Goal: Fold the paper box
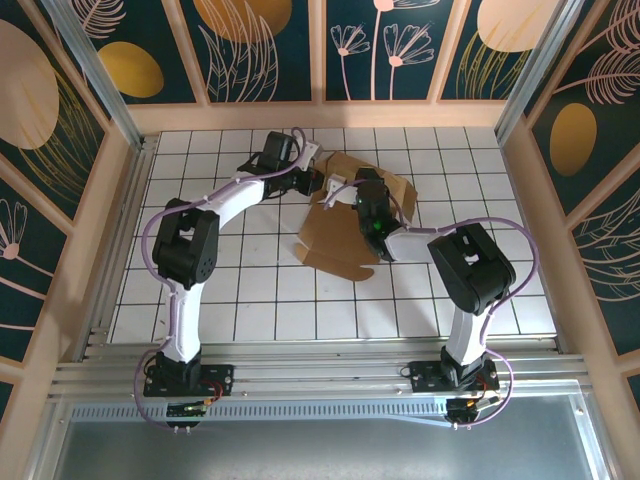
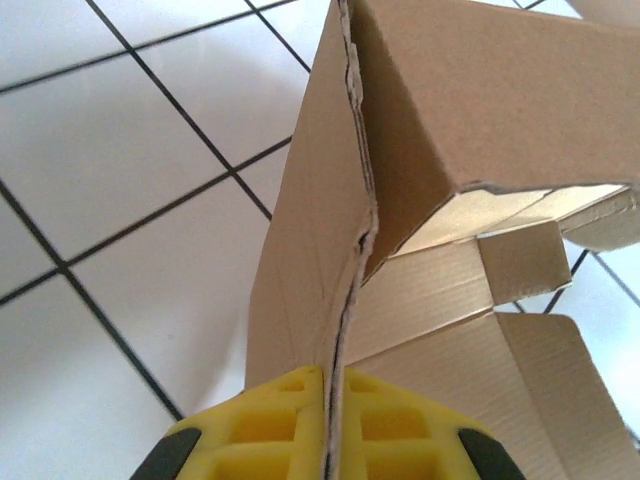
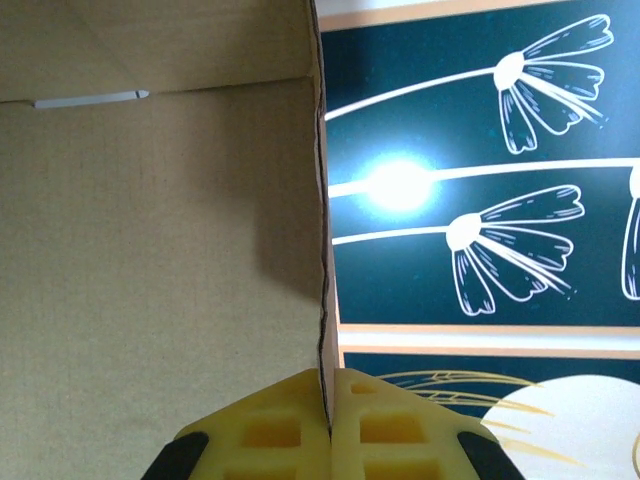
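The paper box (image 1: 340,230) is a brown cardboard die-cut sheet, partly raised over the middle of the tiled table (image 1: 200,300). My left gripper (image 1: 318,185) comes in from the left and is shut on an edge of the sheet; in the left wrist view its yellow fingers (image 2: 270,425) pinch a thin cardboard wall (image 2: 345,280), with folded flaps (image 2: 470,290) beyond. My right gripper (image 1: 372,205) reaches in from the right and is shut on another edge of the paper box (image 3: 150,250); its yellow fingers (image 3: 390,430) clamp the sheet edge-on.
Wooden-framed walls with dark floral panels (image 1: 270,40) surround the table on three sides. The white tiles near the arm bases (image 1: 330,320) carry nothing. A metal rail (image 1: 320,375) runs along the near edge.
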You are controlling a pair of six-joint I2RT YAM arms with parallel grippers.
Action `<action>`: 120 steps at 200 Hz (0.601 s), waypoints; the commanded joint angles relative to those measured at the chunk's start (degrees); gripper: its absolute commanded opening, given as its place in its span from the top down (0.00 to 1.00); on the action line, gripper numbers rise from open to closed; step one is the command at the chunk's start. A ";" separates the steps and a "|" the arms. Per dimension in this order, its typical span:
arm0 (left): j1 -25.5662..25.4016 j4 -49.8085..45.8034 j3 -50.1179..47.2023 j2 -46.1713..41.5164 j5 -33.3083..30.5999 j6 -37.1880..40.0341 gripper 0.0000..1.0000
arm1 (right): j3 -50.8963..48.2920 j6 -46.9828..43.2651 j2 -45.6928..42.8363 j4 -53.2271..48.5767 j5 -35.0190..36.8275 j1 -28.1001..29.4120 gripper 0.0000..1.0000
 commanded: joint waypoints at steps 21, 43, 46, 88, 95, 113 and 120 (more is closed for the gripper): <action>-3.09 5.92 2.75 -1.03 7.50 -8.37 0.93 | -1.45 1.10 1.67 -3.52 -3.52 1.42 1.00; -3.09 0.43 6.81 0.77 9.38 -8.43 0.87 | -0.85 1.23 1.71 -3.75 -3.52 1.38 1.00; -3.09 0.09 7.18 1.05 9.84 -9.07 0.86 | -0.77 1.24 1.75 -3.81 -3.49 1.42 1.00; -3.60 5.01 4.45 2.22 17.64 -15.64 0.71 | -0.41 2.15 1.69 -4.35 -3.26 1.45 1.00; -3.79 5.51 3.65 2.42 17.48 -15.59 0.71 | -0.39 2.08 1.76 -4.37 -3.28 1.39 1.00; -3.87 3.50 2.87 3.22 16.74 -13.59 0.69 | -0.52 1.87 1.89 -4.08 -3.02 1.53 1.00; -3.88 2.57 2.38 3.42 16.02 -12.37 0.67 | -0.63 1.89 1.80 -4.07 -3.06 1.55 1.00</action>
